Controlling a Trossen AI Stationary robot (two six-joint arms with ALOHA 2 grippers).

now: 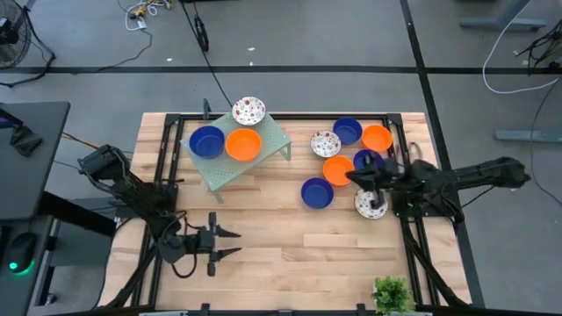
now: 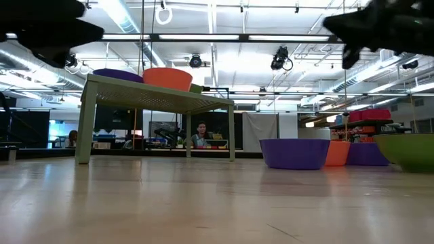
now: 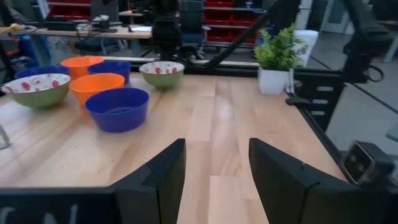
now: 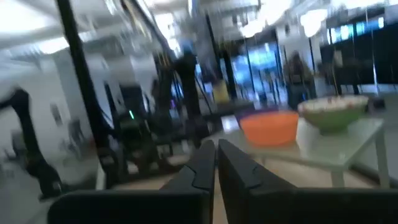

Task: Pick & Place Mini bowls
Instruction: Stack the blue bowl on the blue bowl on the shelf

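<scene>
I have the left gripper (image 1: 230, 243) parked low near the worktop's (image 1: 281, 254) front-left corner, its fingers (image 3: 163, 180) partly open with nothing between them. The right gripper (image 1: 353, 178) hangs above the cluster of mini bowls toward the worktop's right edge; its fingers (image 4: 208, 163) are pressed nearly together and, as far as I can make out, hold nothing.

Three bowls sit on the pale green rack (image 1: 279, 139) at the rear-left of the worktop: a blue bowl (image 1: 207, 141), an orange bowl (image 1: 244, 144) touching it, and a speckled bowl (image 1: 248, 111) at the rack's rear edge.

The rest lie on the wood on the right side: a speckled one (image 1: 325, 143), a blue one (image 1: 348, 131) and an orange one (image 1: 377, 138) toward the rear, another orange (image 1: 336, 169) and another blue (image 1: 317, 192) nearer the middle, a blue bowl (image 1: 367, 161) partly under the right arm, and a speckled bowl (image 1: 370, 204) under the right gripper.
</scene>
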